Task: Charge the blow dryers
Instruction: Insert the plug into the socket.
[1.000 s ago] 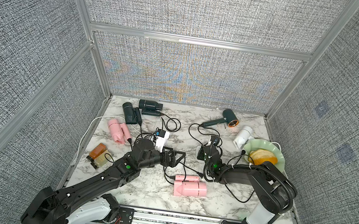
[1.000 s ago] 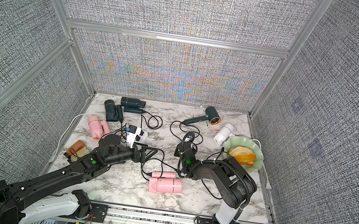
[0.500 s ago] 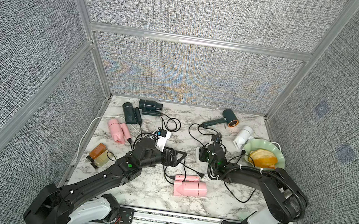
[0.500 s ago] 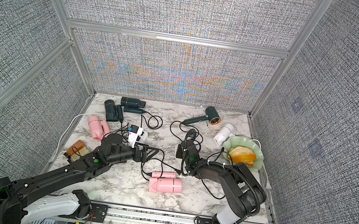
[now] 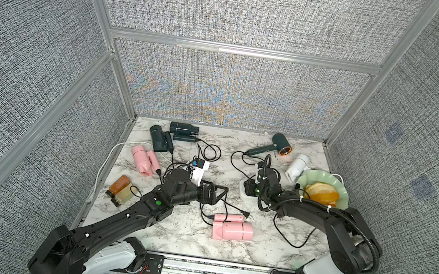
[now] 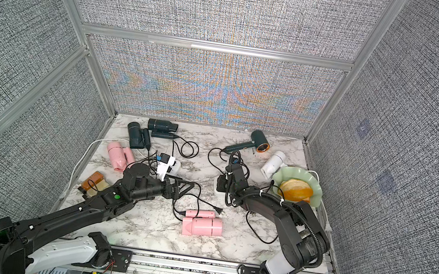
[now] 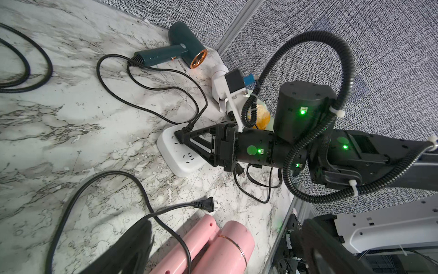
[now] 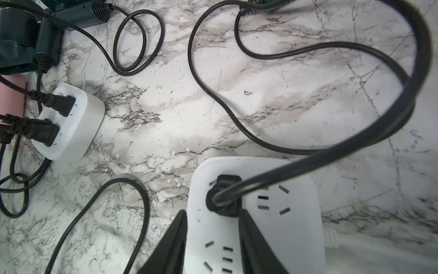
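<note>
Grey-veined white table [image 5: 183,240], pink dryer [image 5: 233,230], white power strip [image 8: 296,225]

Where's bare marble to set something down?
Bare: near edge, before the nearer pink plastic dryer; back centre between dark teal dryer and copper-ringed green dryer. Crowded: around left white square power strip and right white square power strip.

Grey woven fabric walls [image 5: 245,10] in silver metal framing [image 5: 242,50] enclose a white, grey-veined marble bench [image 5: 183,240] on three sides, evenly lit.

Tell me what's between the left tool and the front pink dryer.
A black cord with a loose plug lies on the marble between the left tool and the pink dryer, seen in both top views.
</note>
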`<state>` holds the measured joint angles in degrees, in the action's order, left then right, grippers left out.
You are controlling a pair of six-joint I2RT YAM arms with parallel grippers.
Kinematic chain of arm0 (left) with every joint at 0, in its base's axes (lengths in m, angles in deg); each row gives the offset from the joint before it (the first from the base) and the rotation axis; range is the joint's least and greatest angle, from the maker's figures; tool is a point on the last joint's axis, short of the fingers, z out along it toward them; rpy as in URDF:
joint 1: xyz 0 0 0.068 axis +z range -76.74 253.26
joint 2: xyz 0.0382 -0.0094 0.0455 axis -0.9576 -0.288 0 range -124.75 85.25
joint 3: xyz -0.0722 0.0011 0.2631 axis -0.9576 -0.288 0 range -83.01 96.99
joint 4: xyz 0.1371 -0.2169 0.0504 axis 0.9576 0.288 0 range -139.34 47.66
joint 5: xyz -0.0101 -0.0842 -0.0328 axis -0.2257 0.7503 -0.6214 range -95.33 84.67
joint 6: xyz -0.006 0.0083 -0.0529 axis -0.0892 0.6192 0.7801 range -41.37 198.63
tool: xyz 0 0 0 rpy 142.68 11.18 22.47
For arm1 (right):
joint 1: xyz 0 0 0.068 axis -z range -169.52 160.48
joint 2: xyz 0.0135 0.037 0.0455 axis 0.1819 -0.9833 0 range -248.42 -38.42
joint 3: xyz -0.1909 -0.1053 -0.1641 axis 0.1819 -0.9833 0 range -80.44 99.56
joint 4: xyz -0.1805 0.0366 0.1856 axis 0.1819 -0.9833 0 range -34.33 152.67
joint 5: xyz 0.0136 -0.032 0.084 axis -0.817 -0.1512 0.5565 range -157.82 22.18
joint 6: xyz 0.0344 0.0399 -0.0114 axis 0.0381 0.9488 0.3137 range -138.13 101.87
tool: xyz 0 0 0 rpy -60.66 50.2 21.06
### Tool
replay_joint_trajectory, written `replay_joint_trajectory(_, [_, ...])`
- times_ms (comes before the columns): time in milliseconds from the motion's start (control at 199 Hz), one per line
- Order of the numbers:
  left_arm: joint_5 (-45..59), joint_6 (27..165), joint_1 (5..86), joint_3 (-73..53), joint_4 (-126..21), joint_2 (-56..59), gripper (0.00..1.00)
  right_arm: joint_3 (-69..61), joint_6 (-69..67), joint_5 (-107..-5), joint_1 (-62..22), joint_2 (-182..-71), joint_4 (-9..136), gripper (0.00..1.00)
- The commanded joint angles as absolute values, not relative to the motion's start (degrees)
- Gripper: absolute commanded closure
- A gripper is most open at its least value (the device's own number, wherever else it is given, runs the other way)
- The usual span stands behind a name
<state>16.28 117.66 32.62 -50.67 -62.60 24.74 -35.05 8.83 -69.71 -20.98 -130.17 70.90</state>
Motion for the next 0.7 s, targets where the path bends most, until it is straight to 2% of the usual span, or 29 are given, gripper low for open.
replay_joint_trajectory(0, [17.4, 117.1, 32.7, -50.9, -63.3, 24.5, 0.01, -34.5, 8.4, -69.8, -20.9, -131.0, 69.7, 0.66])
replay_joint_trajectory(221, [17.6, 117.1, 32.7, -51.1, -63.5, 24.1, 0.01, -34.0, 7.4, -73.0, -20.8, -131.2, 68.7, 0.67])
replay_joint_trajectory(542, [18.1, 116.9, 32.7, -50.8, -63.5, 23.1, 0.01, -31.6, 5.7, -72.0, -20.1, -132.0, 67.9, 0.68])
replay_joint_trajectory(693, [18.2, 116.5, 32.7, -50.3, -63.0, 22.9, 0.01, -30.5, 5.7, -71.1, -19.9, -133.3, 68.0, 0.74])
